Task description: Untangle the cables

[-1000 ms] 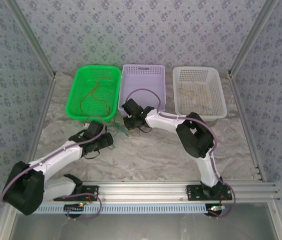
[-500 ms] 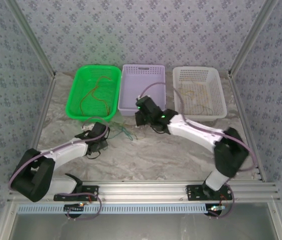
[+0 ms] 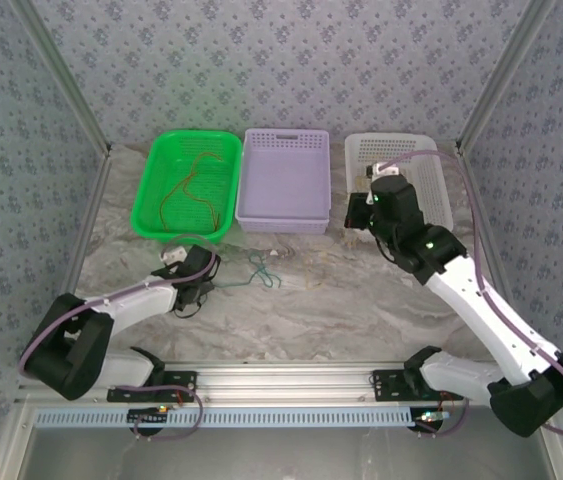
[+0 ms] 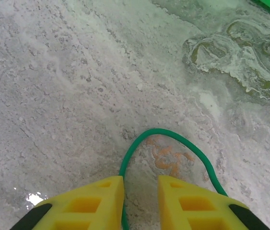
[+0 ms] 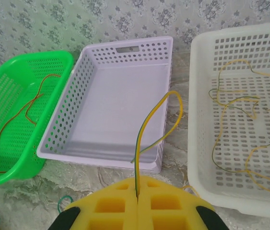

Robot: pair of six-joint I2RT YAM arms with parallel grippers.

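The right claw (image 5: 137, 188) is pressed fully together on a yellow cable (image 5: 149, 117). The cable rises from the pads, arcs over and droops toward the near rim of the empty purple basket (image 5: 60, 112). The claw hangs just in front of the gap between that basket and the white basket (image 5: 195, 120), where more yellow cables (image 5: 230, 108) already lie. That looks like where this one belongs.

To do it well, I'd lift until the drooping tail clears the purple rim. Then I'd carry the cable sideways over the white wall and let go only once the whole length hangs above the mesh floor. A springy loop like this could easily snag in the perforations or flop back out.

Down on the bench (image 4: 53, 96), the left claw (image 4: 141, 179) stands narrowly parted around a green cable (image 4: 162, 130). One leg of the loop runs down into the gap against the left pad. The gap looks wider than the wire, so I wouldn't call it pinched. It should close firmly before any lift, or the wire will slide out.

The green basket (image 5: 10, 96) holds a red-orange cable (image 5: 28, 110).

There is an open handle slot in the purple basket's far wall. I can make out no writing or brand.
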